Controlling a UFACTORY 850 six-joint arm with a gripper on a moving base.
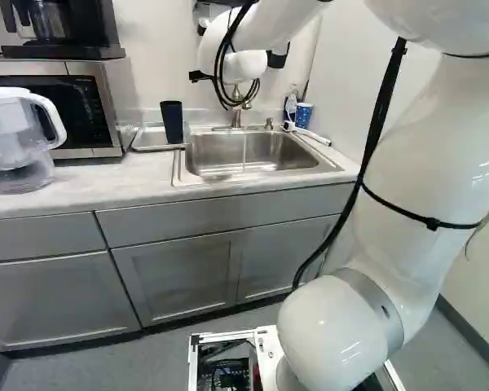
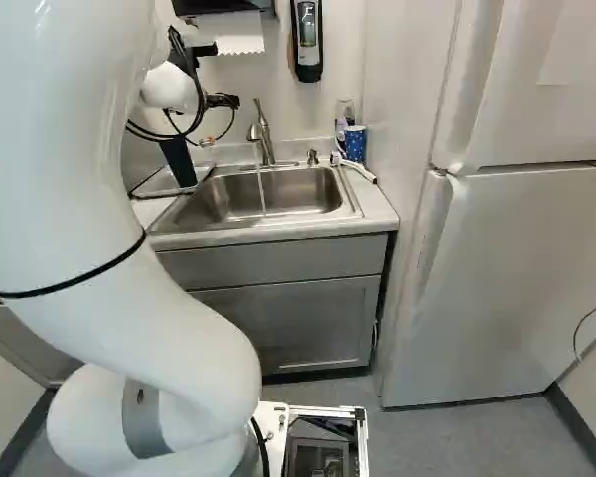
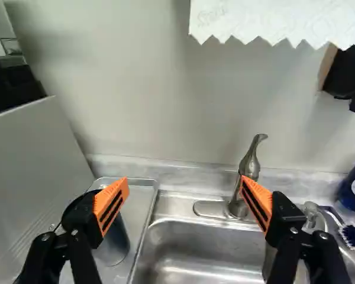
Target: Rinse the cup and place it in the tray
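Observation:
Black parts of my gripper (image 1: 199, 76) show beside the white wrist in the left base view, its fingertips hidden there. The wrist view has the gripper (image 3: 185, 195) open, its orange pads wide apart and nothing between them. A dark cup (image 1: 172, 122) stands upright on the metal tray (image 1: 149, 140), left of the sink. In the wrist view the cup (image 3: 115, 241) is partly covered by one finger, with the tray (image 3: 144, 198) around its foot. The steel faucet (image 3: 248, 165) rises behind the sink (image 3: 195, 251), beyond the other finger's pad.
A microwave (image 1: 106, 106) and a clear pitcher (image 1: 16, 142) stand left of the tray. Right of the faucet are a blue dotted cup (image 2: 355, 143) and a brush (image 3: 354, 235). A paper towel (image 3: 272, 21) hangs above the sink. The refrigerator (image 2: 497, 288) stands to the right.

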